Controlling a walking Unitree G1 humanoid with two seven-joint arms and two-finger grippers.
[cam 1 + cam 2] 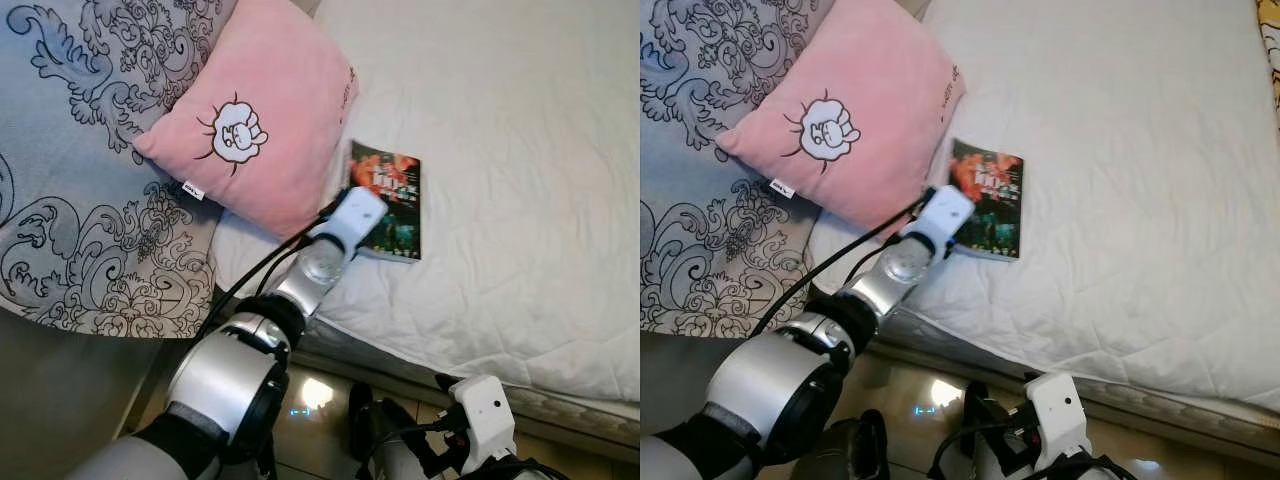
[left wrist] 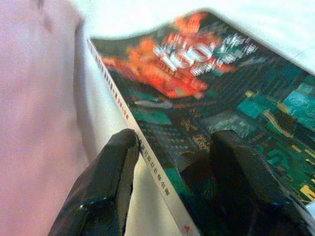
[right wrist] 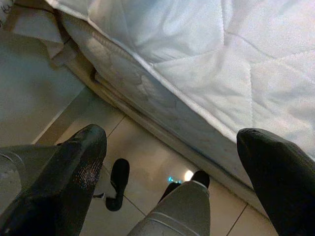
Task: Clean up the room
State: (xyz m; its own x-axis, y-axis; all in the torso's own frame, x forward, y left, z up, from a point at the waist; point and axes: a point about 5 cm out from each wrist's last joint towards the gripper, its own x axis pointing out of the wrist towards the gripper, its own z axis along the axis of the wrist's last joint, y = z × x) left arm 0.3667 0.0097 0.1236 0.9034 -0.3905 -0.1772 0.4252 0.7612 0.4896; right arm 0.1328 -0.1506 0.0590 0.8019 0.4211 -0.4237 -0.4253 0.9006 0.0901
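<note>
left gripper [image 2: 172, 187] reaches over the white quilted mattress [image 1: 520, 180], its two black fingers [image 2: 106, 187] straddling the spine edge of a dark glossy paperback book with red-orange cover art [image 1: 392, 198]; whether they actually clamp it i cannot tell. book lies flat on the mattress, just beside a pink square cushion with a cartoon print [image 1: 262, 120]. right gripper [image 3: 172, 182] hangs low by the bed edge over tiled floor [image 3: 142, 167], fingers spread wide, empty.

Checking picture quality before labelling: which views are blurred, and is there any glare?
Left wrist view: the book cover is soft and blurred, its title hard to read. Left eye view: sharp, with a bright glare spot on the floor. Right wrist view: clear, with a small reflection on the tiles.
</note>
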